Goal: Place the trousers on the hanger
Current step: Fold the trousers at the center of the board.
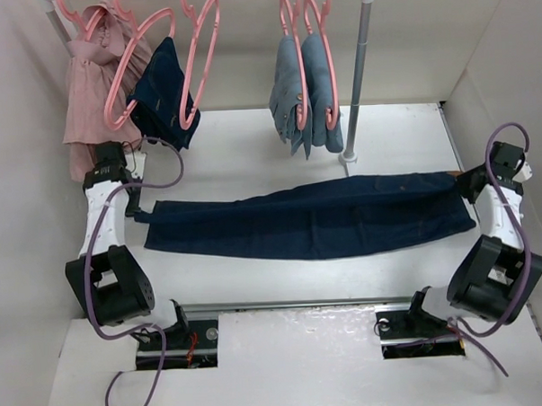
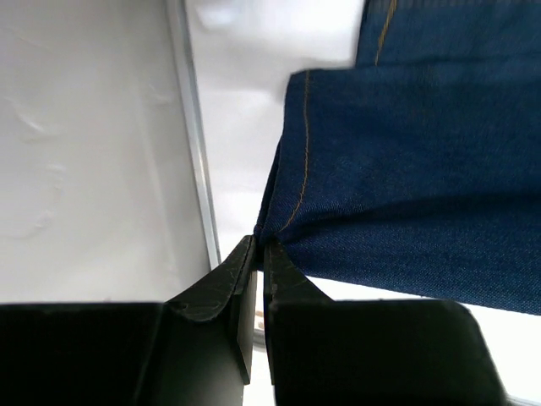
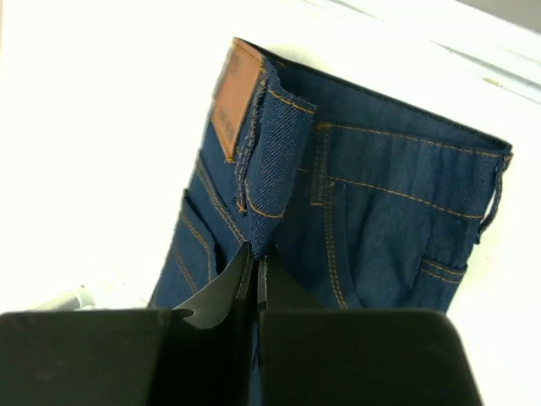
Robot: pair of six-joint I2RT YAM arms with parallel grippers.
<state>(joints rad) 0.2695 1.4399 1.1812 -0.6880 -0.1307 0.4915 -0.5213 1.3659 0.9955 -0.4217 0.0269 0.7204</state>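
- Two grippers pinch the trousers [image 1: 312, 217], which are stretched across the table [image 1: 251, 150] from 9 to 3 o'clock, their held edge lifted.
- At 9 o'clock the left gripper [image 1: 138, 211] is pressed together on the leg hem.
- At 3 o'clock the right gripper [image 1: 464, 184] clamps the waistband beside the tan label [image 3: 232, 97].
- At 11 o'clock the hanger [image 1: 212, 26] hangs well apart from them.

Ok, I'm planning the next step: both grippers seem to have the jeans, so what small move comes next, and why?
Probably lower both arms together, laying the held leg over the other. The left gripper is shut on the leg end and the right gripper on the waistband, and the trousers' held edge is lifted off the table, below the free pink hanger.
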